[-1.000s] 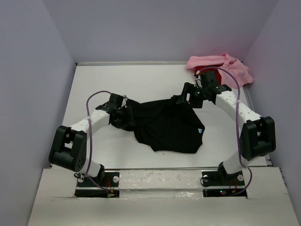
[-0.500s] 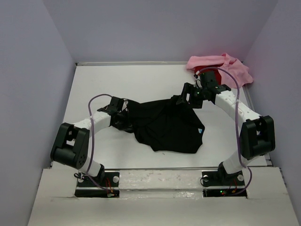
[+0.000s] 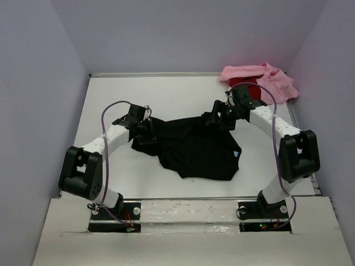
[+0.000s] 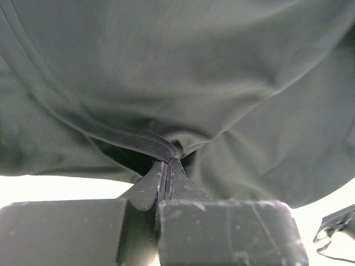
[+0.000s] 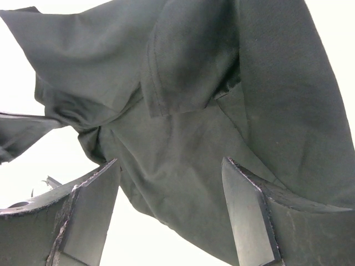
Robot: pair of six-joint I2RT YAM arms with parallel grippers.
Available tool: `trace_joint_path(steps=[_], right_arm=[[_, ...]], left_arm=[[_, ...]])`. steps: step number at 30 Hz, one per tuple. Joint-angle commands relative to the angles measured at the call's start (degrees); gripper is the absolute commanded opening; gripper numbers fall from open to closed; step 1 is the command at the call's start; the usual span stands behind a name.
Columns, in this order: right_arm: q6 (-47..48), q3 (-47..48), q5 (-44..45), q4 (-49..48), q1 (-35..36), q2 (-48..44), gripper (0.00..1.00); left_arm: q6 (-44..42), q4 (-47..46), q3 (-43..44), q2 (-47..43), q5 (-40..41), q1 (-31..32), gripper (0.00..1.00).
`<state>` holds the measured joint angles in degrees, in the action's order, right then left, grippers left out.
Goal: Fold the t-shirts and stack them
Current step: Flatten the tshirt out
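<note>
A crumpled black t-shirt (image 3: 197,147) lies mid-table, a small light label (image 3: 236,153) showing at its right edge. My left gripper (image 3: 148,132) is at its left end, shut on a hem of the black cloth (image 4: 152,145) pinched at the fingertips. My right gripper (image 3: 213,117) hangs over the shirt's upper right corner, open, its fingers (image 5: 89,208) spread above the dark cloth (image 5: 183,160) without holding it. A light pink t-shirt (image 3: 260,77) is bunched in the back right corner with a red t-shirt (image 3: 245,87) partly hidden under it.
White walls close in the table at the left (image 3: 50,111), back and right. The arm bases (image 3: 113,213) stand at the near edge. Bare white table (image 3: 166,94) lies behind the black shirt.
My left gripper has gone from open to shut on the black shirt's left edge and lifted it slightly toward the back. The right gripper has moved a little down, staying open.
</note>
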<state>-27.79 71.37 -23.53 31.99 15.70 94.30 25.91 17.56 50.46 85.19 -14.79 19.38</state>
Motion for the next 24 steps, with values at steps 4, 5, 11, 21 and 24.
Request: trace_joint_path(steps=[4, 5, 11, 21, 24], right_arm=[[-2.3, 2.2, -1.3, -5.2, 5.2, 4.8, 0.78], [-2.0, 3.0, -0.7, -5.1, 6.0, 5.7, 0.78], [5.9, 12.4, 8.5, 0.7, 12.9, 11.2, 0.78], [17.3, 23.9, 30.3, 8.0, 17.4, 14.4, 0.82], [32.9, 29.5, 44.8, 14.2, 22.6, 20.1, 0.88]], left_arm=[[-0.8, 3.5, 6.7, -2.2, 0.0, -0.3, 0.00], [-0.8, 3.7, 7.3, -2.0, 0.0, -0.3, 0.00], [-0.8, 4.5, 8.4, -1.9, -0.1, -0.4, 0.00], [-0.9, 4.8, 8.4, -2.2, 0.1, -1.0, 0.00], [-1.2, 5.1, 8.7, -1.8, 0.1, -1.4, 0.00]])
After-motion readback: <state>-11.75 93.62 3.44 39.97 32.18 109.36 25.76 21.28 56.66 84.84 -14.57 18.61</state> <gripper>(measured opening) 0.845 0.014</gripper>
